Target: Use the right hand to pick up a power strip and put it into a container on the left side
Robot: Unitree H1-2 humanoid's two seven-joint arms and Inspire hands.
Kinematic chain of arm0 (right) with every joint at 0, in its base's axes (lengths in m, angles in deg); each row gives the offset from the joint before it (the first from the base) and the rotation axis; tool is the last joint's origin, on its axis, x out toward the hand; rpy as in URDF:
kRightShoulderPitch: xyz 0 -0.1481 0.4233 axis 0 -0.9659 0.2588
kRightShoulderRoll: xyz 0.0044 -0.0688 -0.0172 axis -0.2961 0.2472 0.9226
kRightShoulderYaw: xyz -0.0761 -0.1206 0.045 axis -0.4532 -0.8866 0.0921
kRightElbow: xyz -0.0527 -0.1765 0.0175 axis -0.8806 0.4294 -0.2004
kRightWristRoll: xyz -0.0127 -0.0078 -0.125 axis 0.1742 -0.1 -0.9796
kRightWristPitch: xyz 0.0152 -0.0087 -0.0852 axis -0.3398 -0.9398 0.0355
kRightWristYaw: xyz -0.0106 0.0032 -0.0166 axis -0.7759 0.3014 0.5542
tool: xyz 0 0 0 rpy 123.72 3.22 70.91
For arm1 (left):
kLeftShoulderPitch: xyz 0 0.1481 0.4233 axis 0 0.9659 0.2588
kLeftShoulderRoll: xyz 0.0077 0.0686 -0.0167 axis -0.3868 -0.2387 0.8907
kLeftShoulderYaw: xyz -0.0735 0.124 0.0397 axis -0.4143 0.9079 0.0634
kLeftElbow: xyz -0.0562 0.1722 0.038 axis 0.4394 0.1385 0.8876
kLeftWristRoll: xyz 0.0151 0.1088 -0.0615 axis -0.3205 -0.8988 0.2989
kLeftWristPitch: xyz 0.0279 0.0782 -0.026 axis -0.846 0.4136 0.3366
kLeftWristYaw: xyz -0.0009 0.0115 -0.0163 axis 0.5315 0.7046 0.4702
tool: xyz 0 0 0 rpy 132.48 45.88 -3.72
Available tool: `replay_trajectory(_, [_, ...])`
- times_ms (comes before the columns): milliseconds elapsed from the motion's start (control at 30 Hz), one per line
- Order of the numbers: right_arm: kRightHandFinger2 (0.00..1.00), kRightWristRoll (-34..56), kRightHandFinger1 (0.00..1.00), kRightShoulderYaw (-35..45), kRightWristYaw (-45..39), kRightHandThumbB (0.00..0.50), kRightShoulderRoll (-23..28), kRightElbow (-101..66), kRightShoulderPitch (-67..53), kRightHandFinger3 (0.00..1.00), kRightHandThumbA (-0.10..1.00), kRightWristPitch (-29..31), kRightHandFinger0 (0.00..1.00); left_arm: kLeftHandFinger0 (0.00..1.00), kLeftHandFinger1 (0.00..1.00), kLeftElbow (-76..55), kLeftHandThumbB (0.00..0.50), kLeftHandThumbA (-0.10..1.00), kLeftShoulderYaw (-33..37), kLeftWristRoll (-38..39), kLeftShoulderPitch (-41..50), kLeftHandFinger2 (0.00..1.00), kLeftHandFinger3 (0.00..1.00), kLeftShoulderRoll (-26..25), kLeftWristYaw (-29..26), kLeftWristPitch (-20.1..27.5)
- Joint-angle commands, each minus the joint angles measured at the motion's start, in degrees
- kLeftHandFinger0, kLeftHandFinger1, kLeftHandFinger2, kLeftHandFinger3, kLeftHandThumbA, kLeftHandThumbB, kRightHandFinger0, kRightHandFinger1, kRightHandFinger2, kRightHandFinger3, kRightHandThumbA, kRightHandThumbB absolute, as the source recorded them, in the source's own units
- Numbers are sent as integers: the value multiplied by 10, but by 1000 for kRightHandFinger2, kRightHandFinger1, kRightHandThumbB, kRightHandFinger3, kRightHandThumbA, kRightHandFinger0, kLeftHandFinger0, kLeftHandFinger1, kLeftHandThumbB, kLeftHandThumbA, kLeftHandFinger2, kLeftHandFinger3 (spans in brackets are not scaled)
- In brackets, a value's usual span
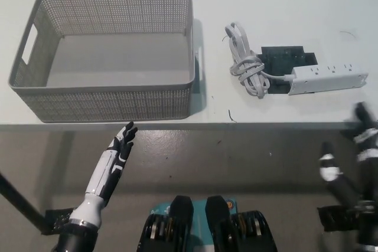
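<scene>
Here, right hand (353, 163) spread, empty, below table edge | power strip (326, 77) untouched | left hand (121, 146) released.

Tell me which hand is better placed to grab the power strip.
The right hand: it is open just below the power strip at the table's right. The left hand rests below the basket.

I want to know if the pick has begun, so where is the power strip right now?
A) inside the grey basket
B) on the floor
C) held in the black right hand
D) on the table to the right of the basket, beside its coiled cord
D: the power strip lies on the table right of the empty basket, its coiled cord beside it, while the right hand is off the table, holding nothing.
</scene>
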Motion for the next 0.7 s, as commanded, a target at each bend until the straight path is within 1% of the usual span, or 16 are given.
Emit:
replay_trajectory(0, [1000,-7,1000,147,-45,332,181,-269,70,1000,793,-183,1000,1000,1000,-11,140,999,3,-1,-22,1000,1000,-10,-13,54])
replay_trajectory(33, [1000,18,1000,161,-51,365,214,-283,84,1000,804,-214,1000,1000,1000,-10,144,999,3,-2,-23,1000,1000,-10,-12,54])
replay_trajectory(67, [1000,43,1000,174,-57,377,247,-298,99,1000,807,-249,1000,1000,1000,-10,145,999,3,-3,-23,1000,1000,-10,-12,54])
replay_trajectory(100, [1000,60,1000,192,-71,391,300,-311,131,1000,809,-297,1000,1000,1000,-10,143,1000,3,-4,-23,1000,1000,-10,-13,54])
replay_trajectory(133, [1000,49,1000,204,-114,403,390,-307,184,1000,948,-351,1000,1000,1000,-9,145,1000,3,-3,-22,1000,1000,-9,-11,54])
replay_trajectory(167, [1000,42,1000,204,-141,404,451,-295,223,1000,954,-375,1000,1000,1000,-9,145,1000,4,-2,-22,1000,1000,-9,-9,54])
replay_trajectory(200, [1000,44,1000,189,-153,419,473,-280,258,1000,955,-391,1000,1000,1000,-9,142,1000,2,1,-22,1000,1000,-12,-8,54])
replay_trajectory(233, [1000,42,1000,150,-194,440,528,-242,331,1000,1000,-424,1000,1000,1000,-7,148,1000,2,5,-22,1000,1000,-13,-5,54])
replay_trajectory(267, [1000,40,1000,130,-213,390,552,-225,363,1000,1000,-436,1000,1000,1000,-7,150,1000,1,5,-22,1000,1000,-12,-5,54])
replay_trajectory(300, [1000,44,1000,114,-223,412,563,-212,387,1000,1000,-440,1000,1000,1000,-7,151,1000,1,5,-22,1000,1000,-11,-5,54])
replay_trajectory(333, [1000,56,1000,80,-252,395,576,-176,441,1000,1000,-438,1000,1000,1000,-6,152,1000,2,3,-22,1000,1000,-12,-7,54])
replay_trajectory(367, [1000,42,1000,36,-296,410,585,-137,501,1000,1000,-440,1000,1000,1000,-7,153,1000,3,2,-21,1000,1000,-11,-8,54])
replay_trajectory(400, [1000,51,1000,8,-326,411,576,-104,549,1000,922,-457,1000,1000,1000,-7,156,1000,2,2,-21,1000,1000,-11,-8,54])
replay_trajectory(500, [1000,37,1000,-47,-375,425,547,-38,631,1000,868,-464,1000,1000,1000,-5,163,1000,3,-1,-21,1000,1000,-10,-9,54])
replay_trajectory(600, [1000,-92,1000,-129,-443,448,514,22,714,1000,1000,-441,1000,1000,1000,-5,150,1000,3,-2,-18,1000,1000,-8,-8,54])
replay_trajectory(667, [1000,-156,1000,-179,-488,435,485,78,769,1000,1000,-413,1000,1000,1000,-5,145,1000,4,-4,-18,1000,1000,-9,-8,54])
